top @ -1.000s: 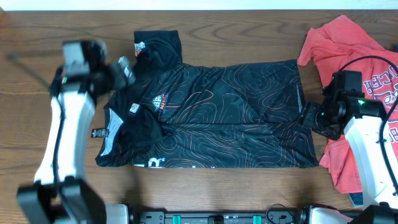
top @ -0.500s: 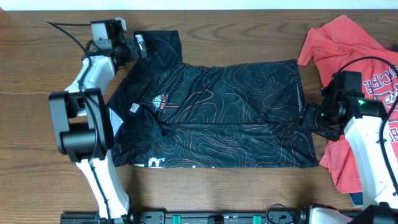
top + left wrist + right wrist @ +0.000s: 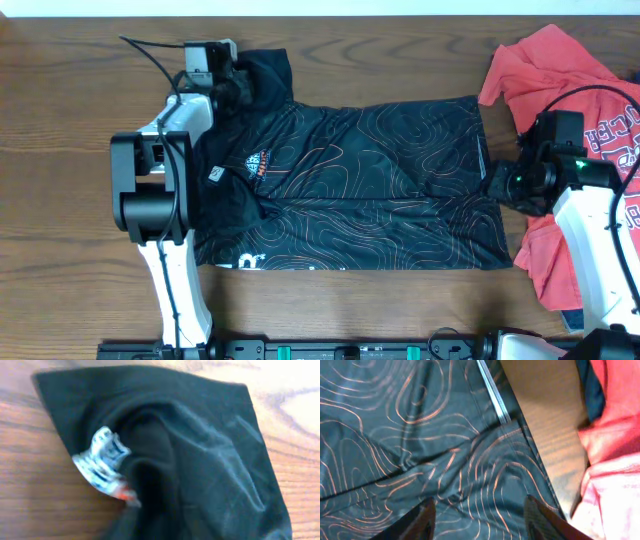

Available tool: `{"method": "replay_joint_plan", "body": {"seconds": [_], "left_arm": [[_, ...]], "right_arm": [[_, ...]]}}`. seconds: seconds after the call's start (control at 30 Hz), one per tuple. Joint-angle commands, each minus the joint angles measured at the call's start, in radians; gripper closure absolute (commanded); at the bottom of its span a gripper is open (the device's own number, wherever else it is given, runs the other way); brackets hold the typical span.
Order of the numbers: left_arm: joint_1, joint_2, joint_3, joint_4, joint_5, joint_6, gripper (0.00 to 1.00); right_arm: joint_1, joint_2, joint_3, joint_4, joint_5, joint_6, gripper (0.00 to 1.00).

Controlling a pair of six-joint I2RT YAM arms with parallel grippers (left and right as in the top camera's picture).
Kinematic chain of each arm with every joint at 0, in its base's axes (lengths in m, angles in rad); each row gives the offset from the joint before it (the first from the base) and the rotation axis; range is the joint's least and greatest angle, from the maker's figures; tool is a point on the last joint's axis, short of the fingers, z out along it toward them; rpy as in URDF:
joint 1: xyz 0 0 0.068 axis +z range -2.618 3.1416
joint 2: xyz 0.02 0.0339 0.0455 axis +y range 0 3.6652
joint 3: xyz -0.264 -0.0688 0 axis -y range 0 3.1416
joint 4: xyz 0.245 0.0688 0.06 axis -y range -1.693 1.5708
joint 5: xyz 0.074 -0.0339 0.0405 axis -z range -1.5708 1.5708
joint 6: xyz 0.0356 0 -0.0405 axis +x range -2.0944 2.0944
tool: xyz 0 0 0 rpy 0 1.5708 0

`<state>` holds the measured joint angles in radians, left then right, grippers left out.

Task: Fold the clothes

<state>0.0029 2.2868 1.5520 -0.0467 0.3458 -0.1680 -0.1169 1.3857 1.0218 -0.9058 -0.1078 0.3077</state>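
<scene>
Though rumpled, black shirt (image 3: pixel 380 190) lengthwise left-right, hem toward right tool (image 3: pixel 498 183)

Soft, even light from above; shadows are faint. The overhead view is sharp. The left wrist view is blurred, its surface (image 3: pixel 295 405) washed pale at upper right. The right wrist view shows the black shirt (image 3: pixel 420 435) crisply, the right tool (image 3: pixel 480 517) dark and soft.

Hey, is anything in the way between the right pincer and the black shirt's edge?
Nothing visible does. The right pincer hangs open right over the side edge of the black shirt, only fabric beneath it. The red T-shirt lies off to the side, parted from that edge by a strip of bare table.
</scene>
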Motion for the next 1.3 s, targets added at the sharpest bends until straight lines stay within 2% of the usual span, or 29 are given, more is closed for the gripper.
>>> {"method": "replay_joint_plan", "body": {"seconds": [0.0,0.13,0.4,0.57,0.7,0.9,1.27], "left_arm": [[0.019,0.003,0.010,0.003,0.009,-0.051,0.88],[0.035,-0.021,0.010,-0.011,0.010,-0.119,0.88],[0.031,-0.021,0.010,-0.112,0.010,-0.122,0.89],[0.031,-0.021,0.010,-0.153,0.009,-0.122,0.88],[0.031,-0.021,0.010,-0.165,0.009,-0.122,0.89],[0.031,-0.019,0.005,-0.177,0.008,-0.121,0.88],[0.031,-0.019,0.000,-0.192,0.009,-0.121,0.88]], "right_arm": [[-0.006,0.034,0.005,0.043,-0.040,-0.048,0.48],[-0.006,0.149,0.052,0.110,-0.123,-0.097,0.41],[0.005,0.509,0.422,0.181,-0.114,-0.072,0.28],[0.018,0.687,0.578,0.236,-0.121,-0.073,0.29],[0.022,0.775,0.611,0.311,-0.101,-0.056,0.31],[0.024,0.826,0.611,0.371,-0.077,0.036,0.35],[0.040,0.873,0.610,0.402,-0.027,0.063,0.41]]}}
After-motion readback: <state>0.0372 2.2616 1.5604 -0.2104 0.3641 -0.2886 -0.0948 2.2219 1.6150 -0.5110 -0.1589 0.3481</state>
